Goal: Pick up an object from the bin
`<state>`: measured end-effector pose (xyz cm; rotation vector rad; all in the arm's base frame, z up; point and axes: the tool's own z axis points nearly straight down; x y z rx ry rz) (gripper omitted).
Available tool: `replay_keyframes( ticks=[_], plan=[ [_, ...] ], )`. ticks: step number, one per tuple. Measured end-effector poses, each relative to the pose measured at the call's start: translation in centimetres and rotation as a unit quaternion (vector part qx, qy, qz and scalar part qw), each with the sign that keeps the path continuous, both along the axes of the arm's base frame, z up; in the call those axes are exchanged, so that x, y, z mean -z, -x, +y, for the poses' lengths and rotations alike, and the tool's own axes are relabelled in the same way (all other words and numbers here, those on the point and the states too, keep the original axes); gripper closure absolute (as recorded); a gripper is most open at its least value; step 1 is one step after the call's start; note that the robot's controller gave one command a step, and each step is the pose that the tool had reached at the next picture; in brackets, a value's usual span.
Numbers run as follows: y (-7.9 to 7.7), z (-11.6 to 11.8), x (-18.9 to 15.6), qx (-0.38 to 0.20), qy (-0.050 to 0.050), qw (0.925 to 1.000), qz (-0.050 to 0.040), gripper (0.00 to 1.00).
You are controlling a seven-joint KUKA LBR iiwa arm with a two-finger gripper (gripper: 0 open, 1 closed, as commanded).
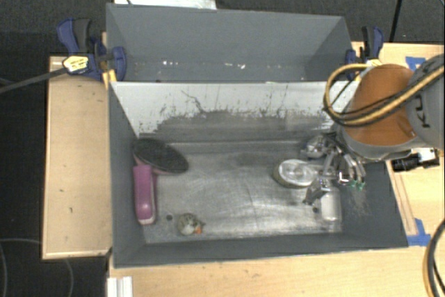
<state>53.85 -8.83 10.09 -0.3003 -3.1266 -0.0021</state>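
My gripper point(322, 181) is low at the right side of the bin, under the arm's orange cover. Right beside it, on its left, lies a round, pale, shiny ring-like thing point(295, 173) on the bin floor. A small whitish cylinder point(329, 209) shows just below the gripper; I cannot tell whether it is a loose thing or part of the gripper. Whether the gripper touches the round thing is hidden by its own body.
A pink-handled brush point(144, 191) with a black oval head point(160, 155) lies along the left wall. A small grey and orange lump point(188, 224) sits near the front wall. The arm and its cables cover the bin's right rim.
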Motion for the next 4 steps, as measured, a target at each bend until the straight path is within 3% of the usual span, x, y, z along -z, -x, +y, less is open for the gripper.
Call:
replay_keyframes(
  ticks=[1, 2, 3, 4],
  plan=[
    [2.9, 2.5, 0.0, 0.129, 0.0, 0.9916, -0.0001, 0.0],
    [4.2, 2.6, 2.9, 0.224, 0.0, 0.9745, -0.0031, 0.0],
    [4.1, 2.6, 2.8, 0.222, 0.0, 0.9749, -0.003, 0.0],
    [4.0, 2.7, 2.8, 0.222, 0.0, 0.9751, -0.0042, 1.0]
  ],
)
